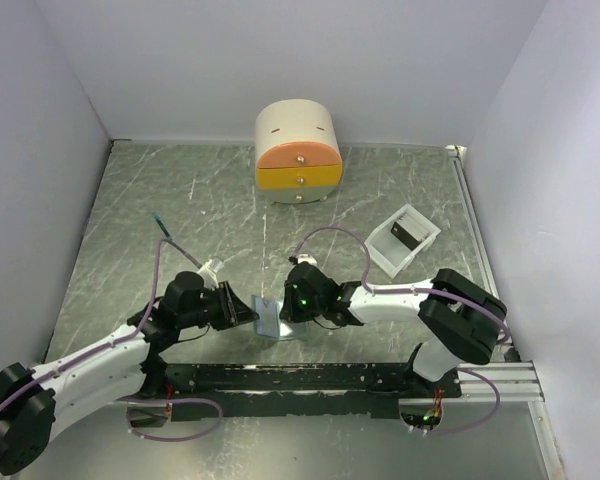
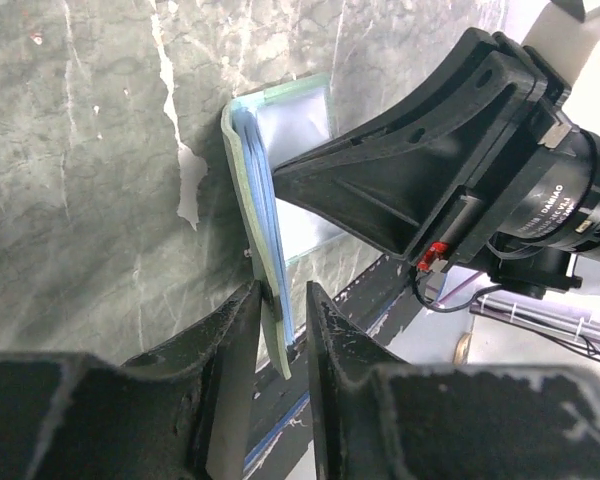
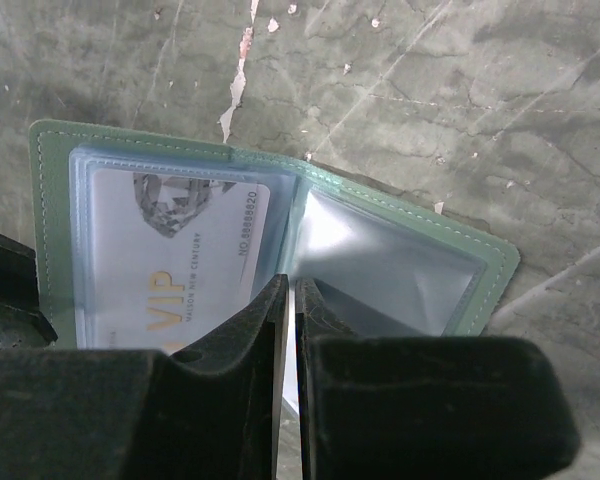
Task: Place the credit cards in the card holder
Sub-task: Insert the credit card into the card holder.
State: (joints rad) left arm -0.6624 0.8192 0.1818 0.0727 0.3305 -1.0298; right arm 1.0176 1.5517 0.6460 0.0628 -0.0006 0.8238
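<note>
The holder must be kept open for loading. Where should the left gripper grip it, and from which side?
On the card holder, pinch the cover's free edge, from the side away from the spine: it stands open like a book, leaving the pockets clear.

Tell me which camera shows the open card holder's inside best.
Right wrist: it looks straight into the open card holder, showing a VIP card inside. Left wrist sees the holder only edge-on, its contents hidden; top external shows just a small pale blue patch, with no detail.

lower edge of card holder (image 3: 390, 255) hidden behind right fingers (image 3: 230, 400), dark item (image 1: 403, 236) in white tray (image 1: 382, 258) too small to identify
</note>
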